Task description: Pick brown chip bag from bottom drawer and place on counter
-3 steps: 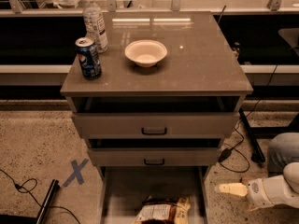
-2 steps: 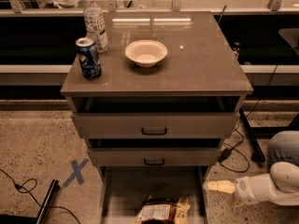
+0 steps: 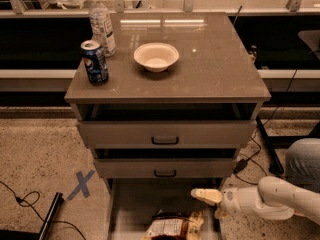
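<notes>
The brown chip bag (image 3: 172,226) lies flat at the front of the pulled-out bottom drawer (image 3: 140,201), its white label facing up and its lower part cut off by the picture's edge. My gripper (image 3: 206,196) reaches in from the right on a white arm. It hovers over the drawer's right side, just above and to the right of the bag, with a small gap between them. The glossy grey-brown counter (image 3: 210,59) tops the cabinet.
On the counter stand a white bowl (image 3: 156,56), a blue soda can (image 3: 95,62) and a water bottle (image 3: 102,24). The two upper drawers (image 3: 165,134) are slightly ajar. Cables (image 3: 260,149) run along the floor at right. At left are a blue X (image 3: 81,185) and a black rod (image 3: 50,216).
My arm has moved left, bringing the gripper from beside the drawer's right edge to over its right side, nearer the bag. The bag has not moved.
</notes>
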`<control>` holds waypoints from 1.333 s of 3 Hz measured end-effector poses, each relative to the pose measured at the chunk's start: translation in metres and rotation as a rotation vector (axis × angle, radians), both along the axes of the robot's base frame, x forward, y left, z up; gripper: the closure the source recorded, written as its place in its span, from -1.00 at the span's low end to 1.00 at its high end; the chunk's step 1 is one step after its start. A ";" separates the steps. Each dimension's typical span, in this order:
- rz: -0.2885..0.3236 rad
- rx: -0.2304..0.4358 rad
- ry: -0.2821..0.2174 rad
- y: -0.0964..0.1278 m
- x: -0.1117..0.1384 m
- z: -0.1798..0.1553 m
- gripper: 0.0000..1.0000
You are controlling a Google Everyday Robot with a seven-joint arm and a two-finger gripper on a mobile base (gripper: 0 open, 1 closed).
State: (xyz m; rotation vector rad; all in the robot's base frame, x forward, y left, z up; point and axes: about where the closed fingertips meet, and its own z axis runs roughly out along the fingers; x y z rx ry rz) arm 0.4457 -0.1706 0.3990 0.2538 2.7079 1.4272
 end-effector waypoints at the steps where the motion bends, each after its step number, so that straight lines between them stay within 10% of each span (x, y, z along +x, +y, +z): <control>1: -0.100 -0.054 0.055 0.019 -0.004 -0.022 -1.00; 4: -0.171 -0.012 0.082 0.032 0.009 -0.100 -1.00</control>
